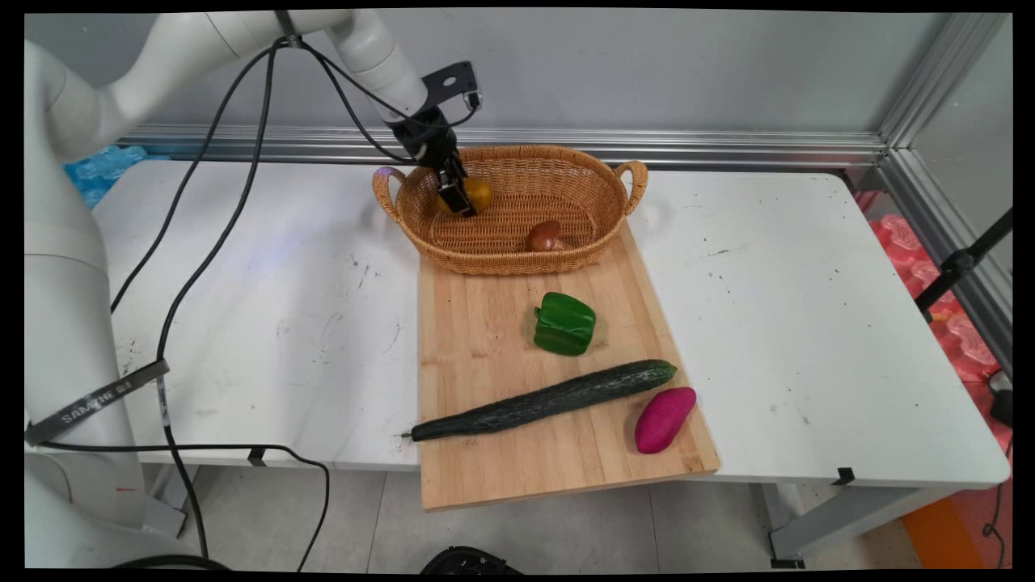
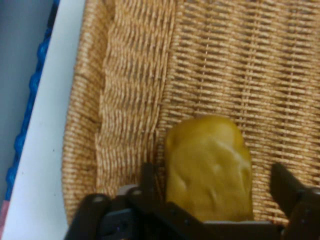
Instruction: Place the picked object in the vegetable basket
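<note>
Reaching down into the woven basket point(image 1: 517, 234), the black gripper point(image 1: 455, 196) sits at the basket's left end. Its two fingers point(image 2: 287, 190) are spread apart, one on each side of a yellow-brown potato point(image 2: 207, 167). In the hand view there is a gap between the right finger and the potato. The left finger looks very close to it, but I cannot tell if it touches. The potato lies on the basket's floor, near the woven side wall.

A small brown thing with a rounded top, like a mushroom point(image 1: 545, 236), lies in the basket too, over by the near right side, apart from the potato.

The basket stands on the far end of a wooden cutting board point(image 1: 485, 339) that lies on the white counter point(image 1: 808, 323). On the board, a green pepper point(image 1: 563, 324) sits near the middle. A long dark cucumber point(image 1: 543, 400) lies slanted across the near part. A purple sweet potato point(image 1: 664, 419) rests just beside the cucumber's right end.
</note>
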`<state>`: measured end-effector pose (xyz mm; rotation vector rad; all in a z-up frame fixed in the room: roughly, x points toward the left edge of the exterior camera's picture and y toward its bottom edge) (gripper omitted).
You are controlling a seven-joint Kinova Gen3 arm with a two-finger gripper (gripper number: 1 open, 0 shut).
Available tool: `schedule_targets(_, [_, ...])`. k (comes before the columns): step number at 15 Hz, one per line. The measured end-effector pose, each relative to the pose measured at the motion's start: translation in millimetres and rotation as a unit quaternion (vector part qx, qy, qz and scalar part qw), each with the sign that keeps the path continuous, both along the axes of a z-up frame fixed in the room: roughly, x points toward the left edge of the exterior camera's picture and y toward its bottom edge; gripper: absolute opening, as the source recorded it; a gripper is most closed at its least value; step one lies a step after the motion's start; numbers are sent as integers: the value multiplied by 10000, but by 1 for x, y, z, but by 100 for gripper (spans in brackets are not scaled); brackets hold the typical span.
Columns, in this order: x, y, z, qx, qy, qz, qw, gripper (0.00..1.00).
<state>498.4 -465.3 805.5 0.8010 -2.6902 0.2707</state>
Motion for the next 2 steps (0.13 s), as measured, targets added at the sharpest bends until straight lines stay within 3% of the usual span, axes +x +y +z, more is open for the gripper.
schedule_targets(2, [-2,-1,0,-44,1,-75,10000,100])
